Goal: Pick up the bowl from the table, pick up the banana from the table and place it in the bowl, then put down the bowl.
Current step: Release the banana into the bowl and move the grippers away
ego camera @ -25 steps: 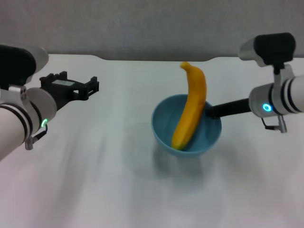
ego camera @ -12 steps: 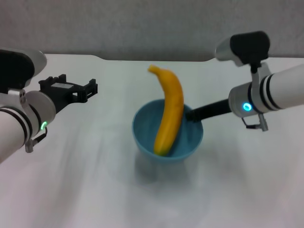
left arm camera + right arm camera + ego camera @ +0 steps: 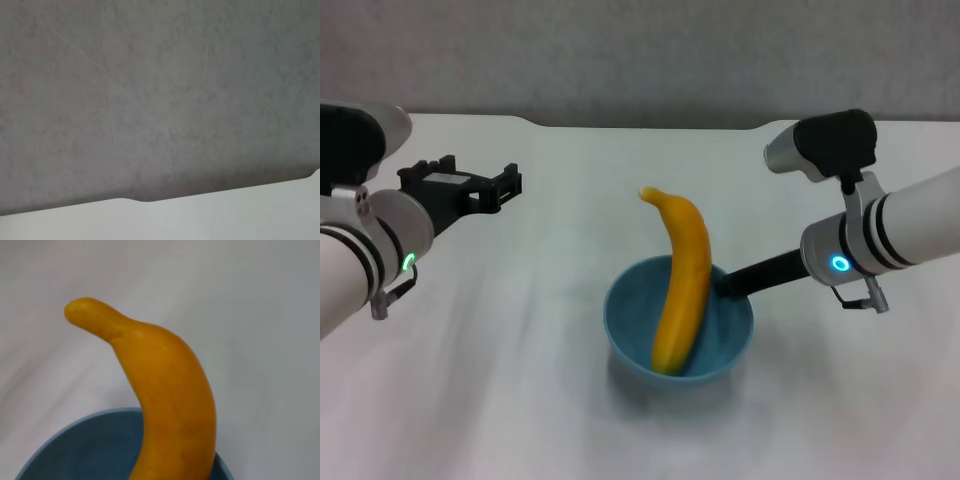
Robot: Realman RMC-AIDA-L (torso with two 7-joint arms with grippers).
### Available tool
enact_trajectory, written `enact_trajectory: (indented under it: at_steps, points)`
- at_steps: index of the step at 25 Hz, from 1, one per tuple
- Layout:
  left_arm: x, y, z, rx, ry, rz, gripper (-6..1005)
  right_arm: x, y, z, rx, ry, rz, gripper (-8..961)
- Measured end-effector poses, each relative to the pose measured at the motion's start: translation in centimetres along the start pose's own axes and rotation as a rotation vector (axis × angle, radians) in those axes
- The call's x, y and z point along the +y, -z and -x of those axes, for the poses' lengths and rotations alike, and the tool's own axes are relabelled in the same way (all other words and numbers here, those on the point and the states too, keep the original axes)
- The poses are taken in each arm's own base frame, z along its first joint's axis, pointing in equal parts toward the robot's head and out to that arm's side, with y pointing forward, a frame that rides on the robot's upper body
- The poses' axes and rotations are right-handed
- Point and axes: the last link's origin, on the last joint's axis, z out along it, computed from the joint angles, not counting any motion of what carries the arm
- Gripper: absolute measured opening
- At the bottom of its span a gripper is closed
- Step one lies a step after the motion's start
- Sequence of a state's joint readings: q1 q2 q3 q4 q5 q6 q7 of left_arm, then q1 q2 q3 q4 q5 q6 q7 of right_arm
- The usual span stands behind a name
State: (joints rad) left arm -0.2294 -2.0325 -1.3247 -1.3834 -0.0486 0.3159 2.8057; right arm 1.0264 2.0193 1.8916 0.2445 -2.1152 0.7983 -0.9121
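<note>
The light blue bowl (image 3: 678, 335) is at the middle of the white table (image 3: 520, 400), with a tight shadow right under it. The yellow-orange banana (image 3: 682, 280) stands steeply in it, lower end on the bowl's floor, stem end poking above the far rim. My right gripper (image 3: 725, 284) reaches in from the right and is shut on the bowl's right rim. The right wrist view shows the banana (image 3: 170, 390) close up, rising out of the bowl (image 3: 85, 450). My left gripper (image 3: 470, 185) hovers at the far left, open and holding nothing.
The table's far edge with its shallow notch (image 3: 650, 126) meets a grey wall (image 3: 640, 50). The left wrist view shows only that wall (image 3: 160, 90) and a strip of the table edge (image 3: 225, 215).
My right gripper carried the bowl with the banana leftward, then lower and nearer to me. The banana stays leaning in the bowl. The left arm has barely moved.
</note>
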Motion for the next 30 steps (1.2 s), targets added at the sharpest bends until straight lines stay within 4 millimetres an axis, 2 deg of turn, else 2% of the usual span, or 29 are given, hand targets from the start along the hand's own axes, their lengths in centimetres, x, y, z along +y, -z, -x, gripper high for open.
enact_trajectory:
  at_steps: [23, 29, 30]
  points:
    - [-0.3, -0.1, 0.7, -0.020, 0.027, -0.008, 799, -0.7, 0.0, -0.7, -0.008, -0.029, -0.018, 143]
    - [-0.4, 0.0, 1.3, -0.035, 0.030, -0.012, 798, -1.0, 0.6, -0.7, -0.057, -0.045, -0.001, 266]
    - [-0.5, 0.0, 1.4, -0.036, 0.031, -0.014, 798, -1.1, 0.8, -0.7, -0.066, -0.044, 0.003, 309]
